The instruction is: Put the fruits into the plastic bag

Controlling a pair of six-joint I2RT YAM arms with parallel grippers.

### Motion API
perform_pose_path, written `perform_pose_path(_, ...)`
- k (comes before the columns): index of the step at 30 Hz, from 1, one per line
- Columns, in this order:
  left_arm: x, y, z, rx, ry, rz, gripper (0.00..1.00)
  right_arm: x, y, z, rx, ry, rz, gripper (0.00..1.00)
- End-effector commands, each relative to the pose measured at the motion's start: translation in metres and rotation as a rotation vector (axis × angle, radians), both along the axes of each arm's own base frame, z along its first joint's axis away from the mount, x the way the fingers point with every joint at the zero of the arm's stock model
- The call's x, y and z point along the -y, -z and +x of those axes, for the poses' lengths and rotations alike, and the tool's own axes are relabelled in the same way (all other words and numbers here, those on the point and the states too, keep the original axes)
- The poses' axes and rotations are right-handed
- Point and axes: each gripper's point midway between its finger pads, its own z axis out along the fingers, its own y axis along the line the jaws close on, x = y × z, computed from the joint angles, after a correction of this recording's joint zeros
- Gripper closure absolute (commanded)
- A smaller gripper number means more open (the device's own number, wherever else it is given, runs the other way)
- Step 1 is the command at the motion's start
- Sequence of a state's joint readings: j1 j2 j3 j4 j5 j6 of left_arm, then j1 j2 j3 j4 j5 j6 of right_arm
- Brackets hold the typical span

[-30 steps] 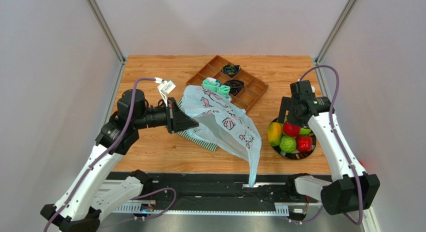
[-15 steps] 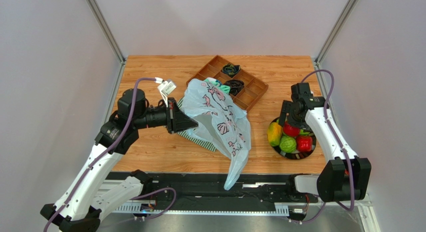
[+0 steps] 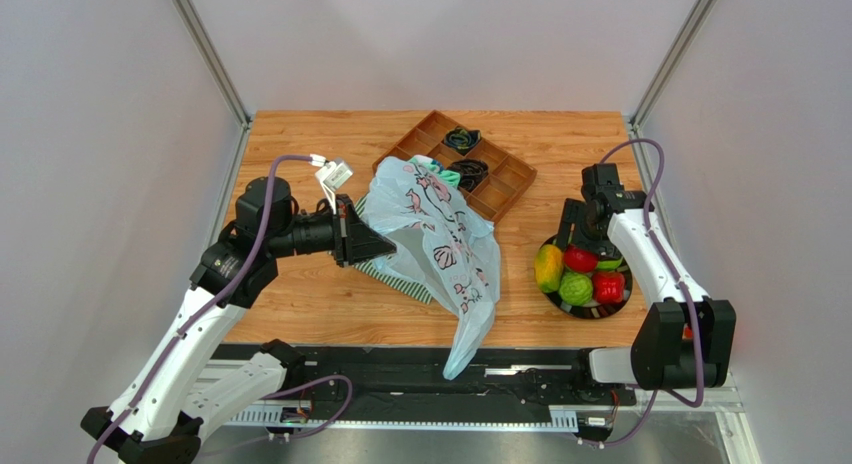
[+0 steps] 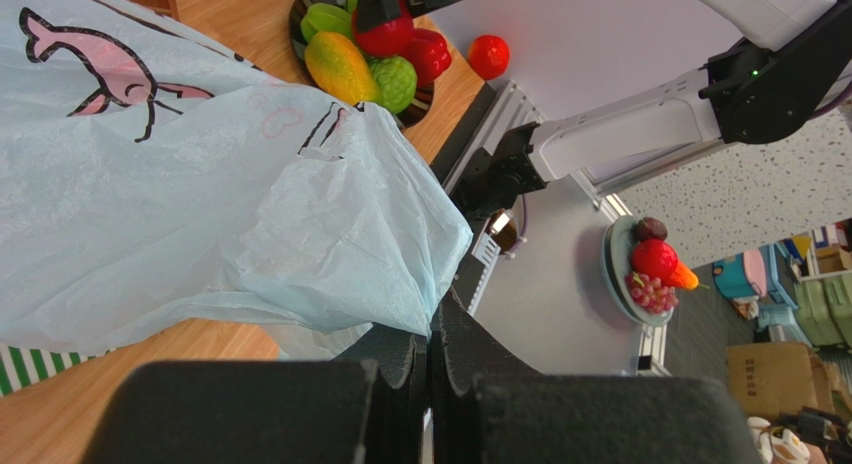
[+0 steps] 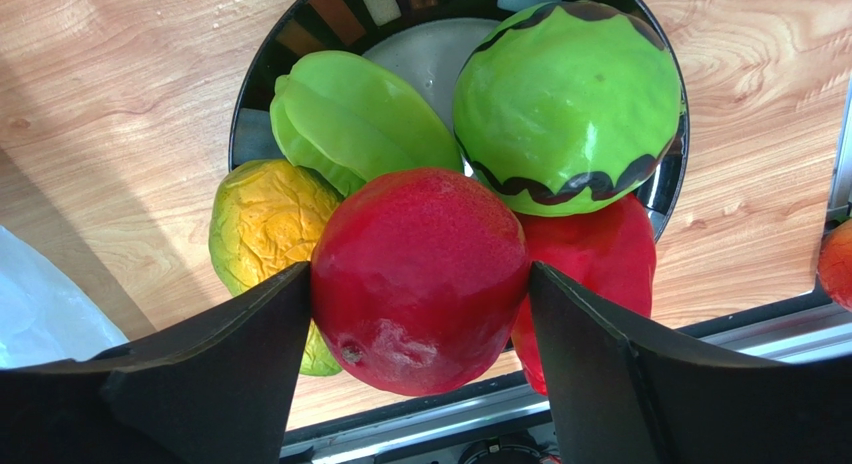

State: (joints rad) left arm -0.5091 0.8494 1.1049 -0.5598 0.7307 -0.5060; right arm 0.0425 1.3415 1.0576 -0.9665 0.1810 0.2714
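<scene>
The pale-blue plastic bag with pink cartoon print lies across mid-table, its lower end hanging over the front edge. My left gripper is shut on a bunched edge of the bag; its tips pinch the film. The fruits sit in a black bowl: a yellow-orange one, a green bumpy one, a red one. My right gripper is over the bowl, its fingers pressed against both sides of the top red round fruit. A striped green fruit lies behind it.
A brown divided tray with dark cords stands at the back. Teal socks peek out beside the bag. A green-and-white striped cloth lies under the bag. Another red ball lies past the table's right edge.
The bag's hanging end has swung left along the front edge. My right gripper has shifted slightly over the bowl and come down around the top red fruit. The left arm has not moved.
</scene>
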Motion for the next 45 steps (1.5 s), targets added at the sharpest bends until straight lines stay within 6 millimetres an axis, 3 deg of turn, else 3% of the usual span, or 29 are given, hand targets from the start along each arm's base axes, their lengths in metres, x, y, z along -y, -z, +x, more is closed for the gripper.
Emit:
perform_pose_path(1,-0.001,-0.019,0.000,0.071,0.005,-0.020,1.00,0.005,0.002,0.002,0.013,0.005,-0.022,0.25)
perform_pose_path(5,-0.001,-0.018,0.000,0.070,0.006,-0.018,1.00,0.008,-0.002,0.000,0.016,0.009,-0.036,0.39)
perform_pose_path(13,0.000,-0.020,-0.001,0.075,0.010,-0.023,1.00,0.005,-0.023,-0.003,0.054,0.003,-0.023,0.59)
perform_pose_path(15,0.000,-0.021,0.000,0.076,0.010,-0.027,1.00,-0.005,-0.039,-0.002,0.088,-0.025,0.030,0.60)
perform_pose_path(17,0.001,-0.024,0.001,0.076,0.010,-0.038,1.00,-0.018,-0.068,0.001,0.186,-0.060,0.081,0.65)
perform_pose_path(20,0.006,-0.032,0.003,0.072,0.020,-0.070,1.00,-0.055,-0.114,-0.001,0.340,-0.173,0.207,0.69)
perform_pose_path(24,0.011,-0.035,0.005,0.045,0.035,-0.095,1.00,-0.127,-0.188,-0.007,0.613,-0.392,0.440,0.73)
perform_pose_path(27,0.013,-0.037,0.007,0.036,0.036,-0.106,1.00,-0.181,-0.240,-0.025,0.794,-0.556,0.649,0.76)
perform_pose_path(29,0.013,-0.039,0.007,0.040,0.035,-0.113,1.00,-0.214,-0.261,-0.041,0.860,-0.659,0.744,0.78)
perform_pose_path(34,0.014,-0.039,0.008,0.029,0.030,-0.117,1.00,-0.277,-0.283,-0.071,0.881,-0.841,0.822,0.79)
perform_pose_path(35,0.014,-0.039,0.008,0.025,0.028,-0.117,1.00,-0.291,-0.279,-0.069,0.866,-0.862,0.815,0.79)
perform_pose_path(36,0.014,-0.038,0.009,0.021,0.026,-0.116,1.00,-0.306,-0.279,-0.082,0.850,-0.915,0.837,0.79)
perform_pose_path(39,0.014,-0.038,0.010,0.020,0.018,-0.116,1.00,-0.336,-0.277,-0.096,0.817,-1.000,0.867,0.79)
perform_pose_path(45,0.014,-0.038,0.011,0.021,0.010,-0.115,1.00,-0.362,-0.256,-0.108,0.741,-1.048,0.896,0.80)
